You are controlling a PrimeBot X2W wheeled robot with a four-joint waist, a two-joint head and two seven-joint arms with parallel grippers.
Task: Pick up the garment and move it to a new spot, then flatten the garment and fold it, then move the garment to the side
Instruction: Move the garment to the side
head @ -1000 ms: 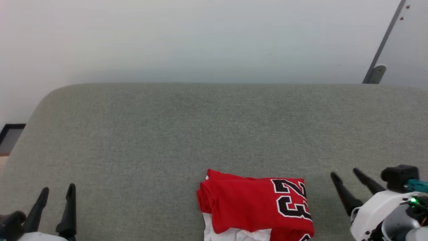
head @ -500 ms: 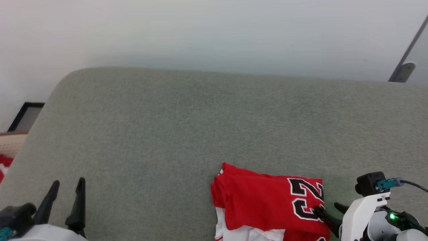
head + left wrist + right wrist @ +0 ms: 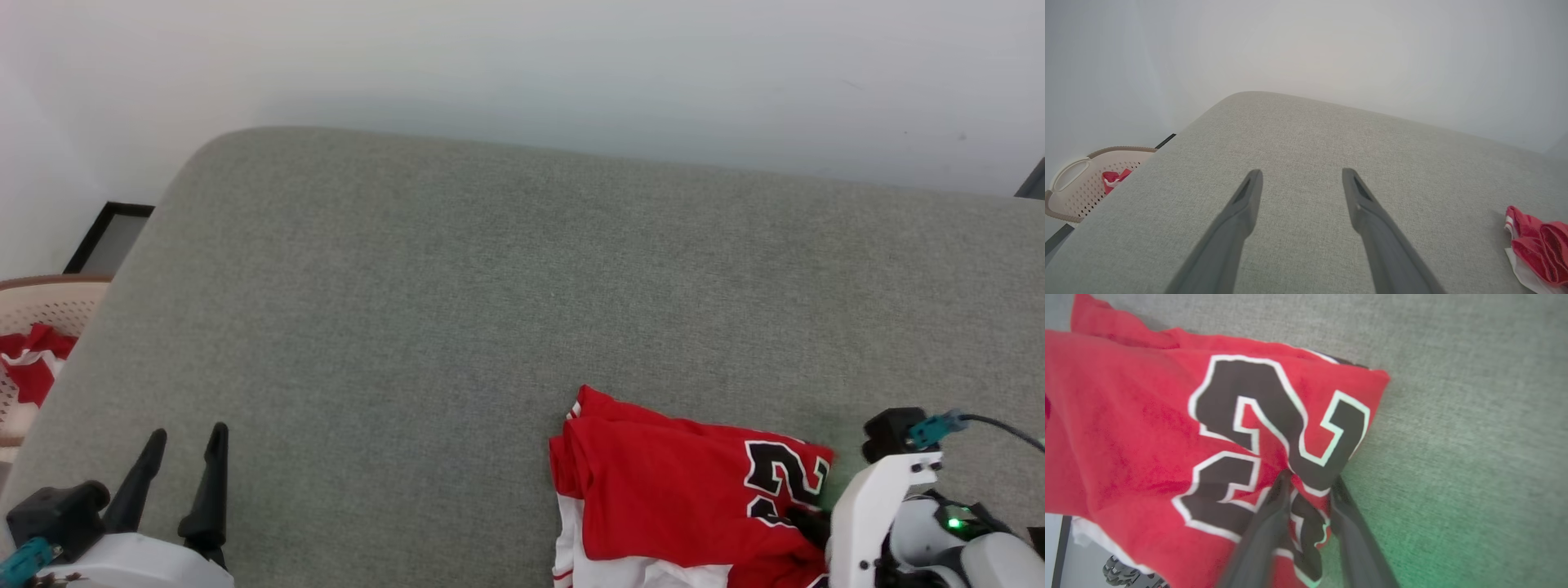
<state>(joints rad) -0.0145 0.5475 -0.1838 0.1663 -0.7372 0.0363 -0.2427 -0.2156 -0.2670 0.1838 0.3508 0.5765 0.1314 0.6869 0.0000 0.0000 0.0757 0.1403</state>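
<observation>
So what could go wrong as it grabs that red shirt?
The right gripper pinches only a small fold at the edge of the shirt, so it may slip free or lift just the top layer. The shirt seems to overhang the near edge of the grey cushion, so a tug might drag it off.

A wide cushioned surface (image 3: 457, 269) covered with grey-green woven fabric carries the work; its far left corner is rounded. Behind its far edge stands a plain white wall (image 3: 522, 57), lit softly and evenly, with a faint shadow along the far edge. Beside the left edge, lower than the surface, stands a beige basket (image 3: 49, 298) with small holes and a handle opening, and some red and white cloth (image 3: 28, 359) lies inside. A dark frame (image 3: 110, 237) lies low under and behind it. Below the near edge, a pale floor (image 3: 1086, 555) is visible.
</observation>
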